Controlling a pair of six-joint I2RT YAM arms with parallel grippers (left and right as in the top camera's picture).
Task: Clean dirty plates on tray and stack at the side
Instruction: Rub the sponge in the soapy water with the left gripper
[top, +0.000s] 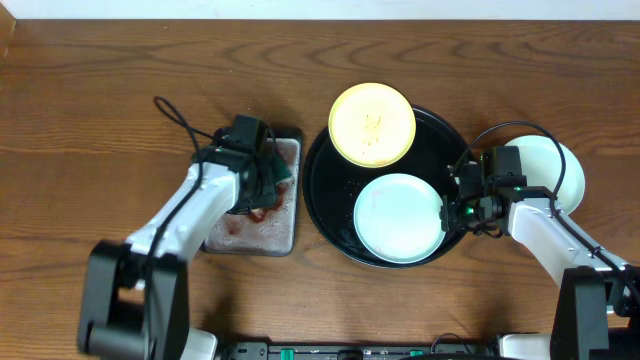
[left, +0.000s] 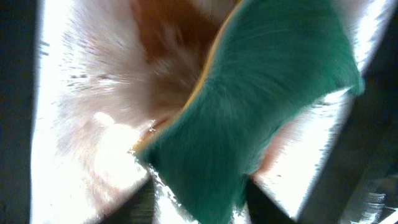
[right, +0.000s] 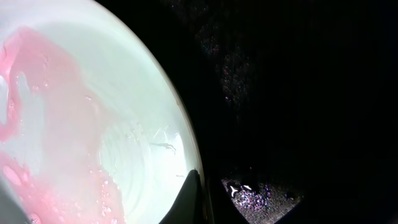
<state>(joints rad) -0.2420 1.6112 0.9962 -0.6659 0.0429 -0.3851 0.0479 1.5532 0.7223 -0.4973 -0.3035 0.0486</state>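
My left tool (top: 272, 172) is clenched on the sponge (left: 261, 106), which is pressed onto the grey tray (top: 283, 235) directly beneath it. Red-brown smears spread over the metal around the sponge. To the left of this tool and beyond it the tabletop (top: 100, 100) is open wood. To its right the black tray (top: 328, 195) has its rim just beside the grey one.

My right tool (top: 458, 197) sits at the right edge of the mint plate (top: 398, 220), inside the black tray. In the wrist view 2 fingers close on that plate's rim, one on each side, with bare black floor to the fingers' right. This tool is clenched.

The mint plate lies flat in the tray's near half, with a pink film smeared across its well. The yellow plate (top: 372, 123) lies beyond and left of this tool, across the tray's far rim, with faint marks at its centre. A 2nd mint plate (top: 560, 170) rests on the tabletop behind this tool, outside the tray and partly under the arm.
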